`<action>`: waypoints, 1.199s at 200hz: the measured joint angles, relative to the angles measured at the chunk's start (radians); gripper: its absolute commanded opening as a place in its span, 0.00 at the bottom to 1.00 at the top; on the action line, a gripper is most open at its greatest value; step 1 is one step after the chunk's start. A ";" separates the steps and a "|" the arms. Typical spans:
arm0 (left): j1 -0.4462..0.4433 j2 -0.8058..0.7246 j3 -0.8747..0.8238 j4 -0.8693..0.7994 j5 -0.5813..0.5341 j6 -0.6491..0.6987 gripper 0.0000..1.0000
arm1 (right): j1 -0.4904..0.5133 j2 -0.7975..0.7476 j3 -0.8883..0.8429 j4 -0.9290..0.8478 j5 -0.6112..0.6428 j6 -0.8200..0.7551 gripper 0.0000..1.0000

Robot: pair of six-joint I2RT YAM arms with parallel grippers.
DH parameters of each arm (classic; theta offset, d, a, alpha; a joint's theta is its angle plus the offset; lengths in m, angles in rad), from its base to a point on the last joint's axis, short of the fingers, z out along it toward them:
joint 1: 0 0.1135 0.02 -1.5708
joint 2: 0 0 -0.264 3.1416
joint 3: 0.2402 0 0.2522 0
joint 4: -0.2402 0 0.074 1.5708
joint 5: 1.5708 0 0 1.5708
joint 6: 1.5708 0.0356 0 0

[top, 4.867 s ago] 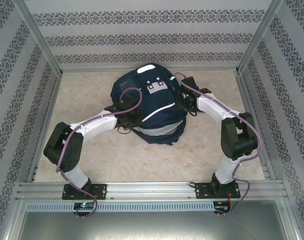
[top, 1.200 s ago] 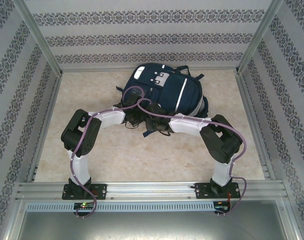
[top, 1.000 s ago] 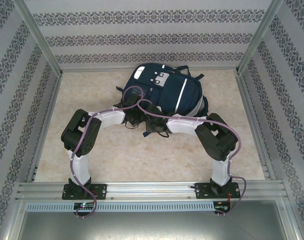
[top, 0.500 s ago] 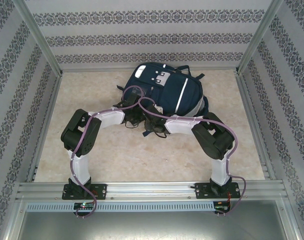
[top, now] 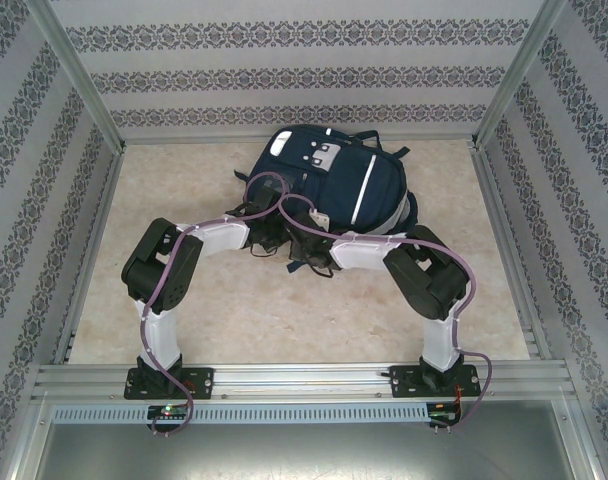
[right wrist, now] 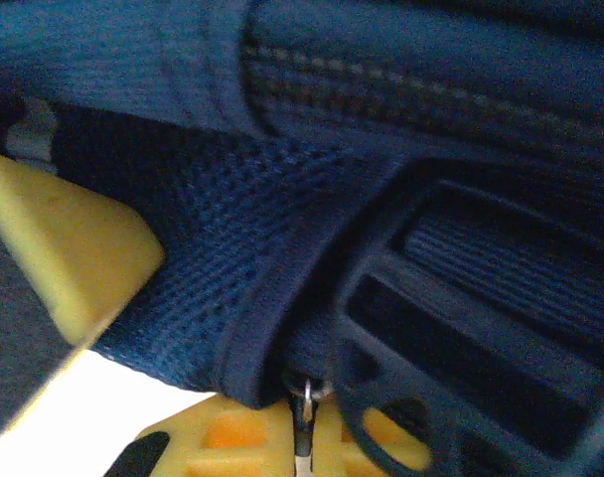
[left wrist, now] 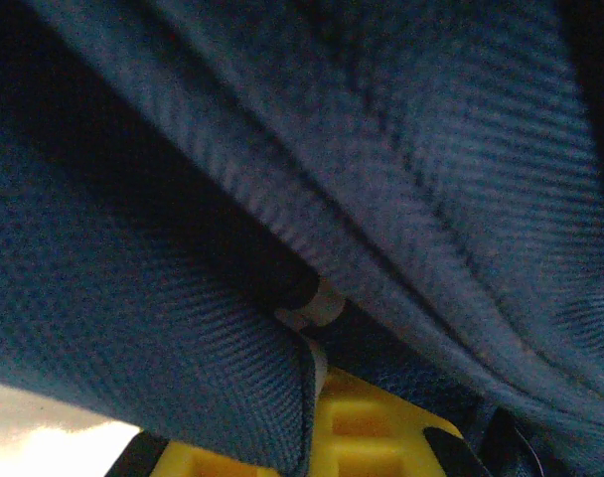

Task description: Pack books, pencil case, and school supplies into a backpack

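Backpack (top: 346, 185) lies upper centre; left claw (top: 268, 232) and right claw (top: 306, 243) meet its lower-left edge. Whether either is clenched, I cannot tell.

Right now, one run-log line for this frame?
backpack: on table, far centre | left pincer: against backpack's near edge, fabric over finger, closure unclear | right pincer: beside it, mesh between fingers, closure unclear

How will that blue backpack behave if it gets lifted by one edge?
Likely floppy: the backpack bunches into soft folds in the wrist views. Lying flat and broad, it probably won't roll or tip. Its straps may snag.
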 measured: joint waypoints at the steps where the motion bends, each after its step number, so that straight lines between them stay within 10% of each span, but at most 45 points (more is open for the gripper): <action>1: 0.000 0.000 0.000 0.000 0.000 0.000 0.00 | 0.000 -0.001 -0.001 -0.001 0.000 0.000 0.00; 140: 0.028 -0.058 -0.005 -0.069 -0.015 -0.014 0.00 | -0.103 -0.386 -0.352 -0.035 0.055 -0.114 0.00; 240: 0.216 -0.153 -0.088 -0.169 0.014 0.078 0.00 | -0.176 -0.587 -0.446 -0.083 0.005 -0.239 0.00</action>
